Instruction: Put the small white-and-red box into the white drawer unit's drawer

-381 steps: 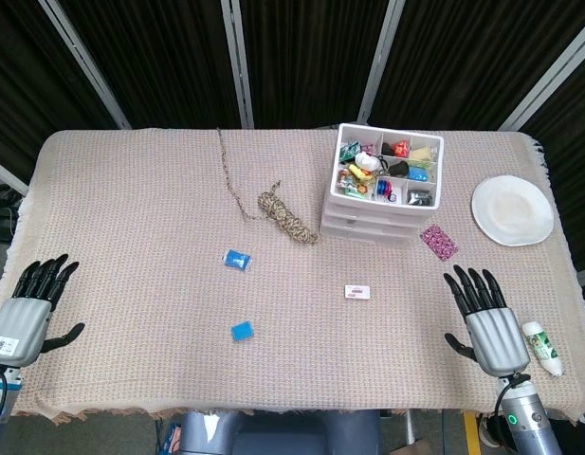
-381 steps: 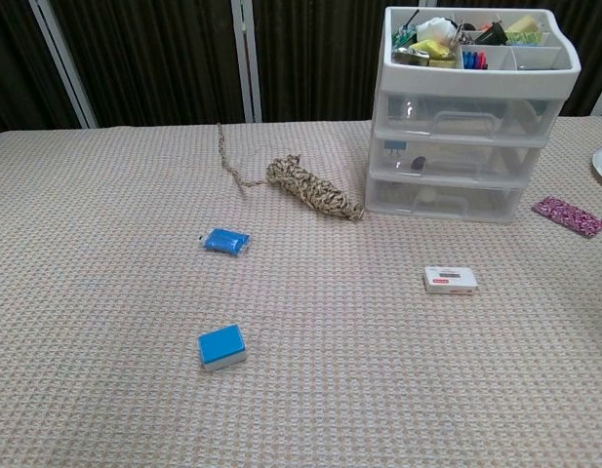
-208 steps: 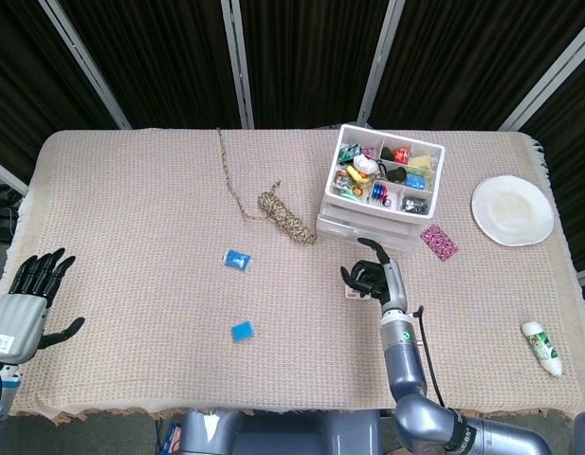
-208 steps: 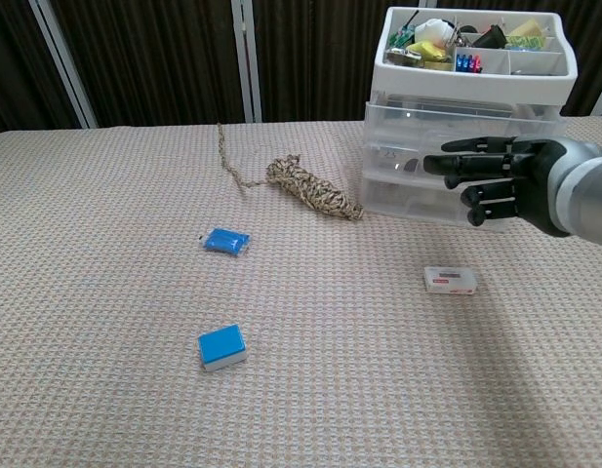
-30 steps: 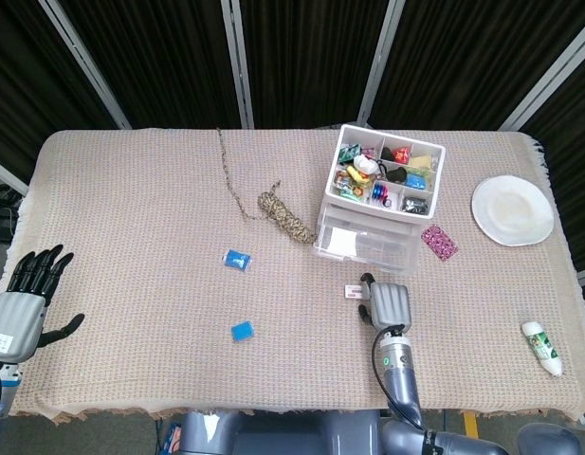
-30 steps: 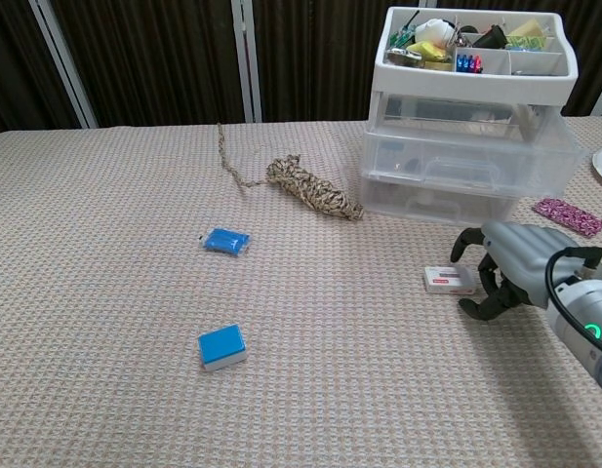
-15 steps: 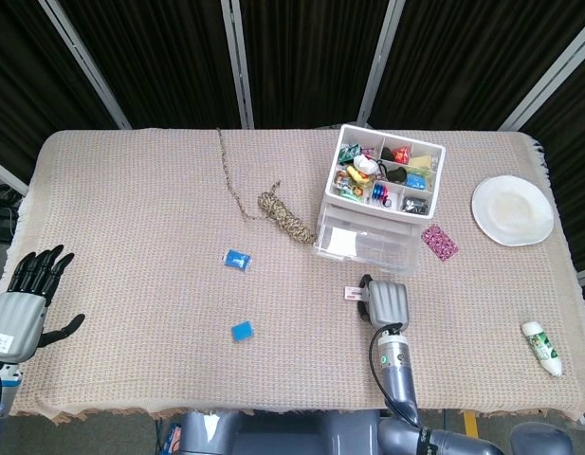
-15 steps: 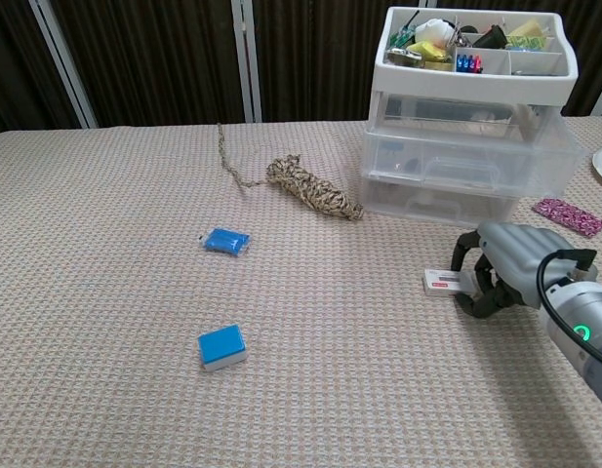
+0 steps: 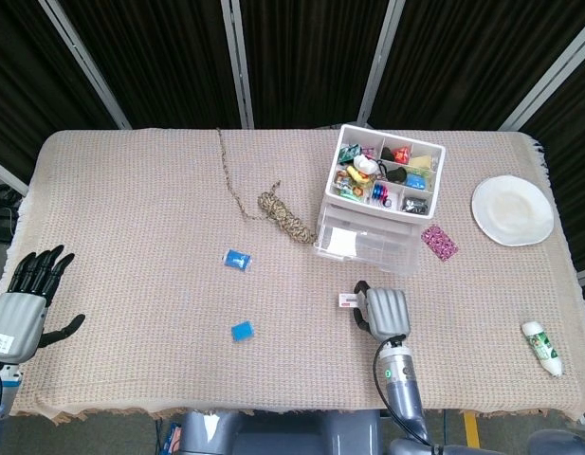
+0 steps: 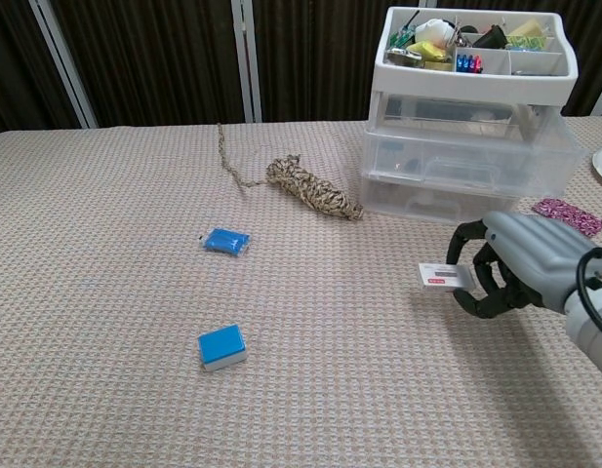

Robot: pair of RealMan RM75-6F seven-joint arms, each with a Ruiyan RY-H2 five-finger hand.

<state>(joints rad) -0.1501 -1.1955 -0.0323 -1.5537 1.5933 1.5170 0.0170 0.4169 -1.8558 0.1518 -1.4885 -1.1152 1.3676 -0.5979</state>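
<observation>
The table (image 9: 131,190) carries a beige woven cloth. At 1 o'clock from its centre stands the white drawer unit (image 9: 379,197), its middle drawer (image 10: 476,161) pulled out toward the robot. The white plate (image 9: 512,210) lies at 3 o'clock of the unit. The right hand (image 10: 515,263), at 6 o'clock of the unit, has its fingers curled and clamped on the small white-and-red box (image 10: 445,277), held just above the cloth. The left hand (image 9: 27,299) rests at the table's 8 o'clock edge, fingers apart, holding nothing.
</observation>
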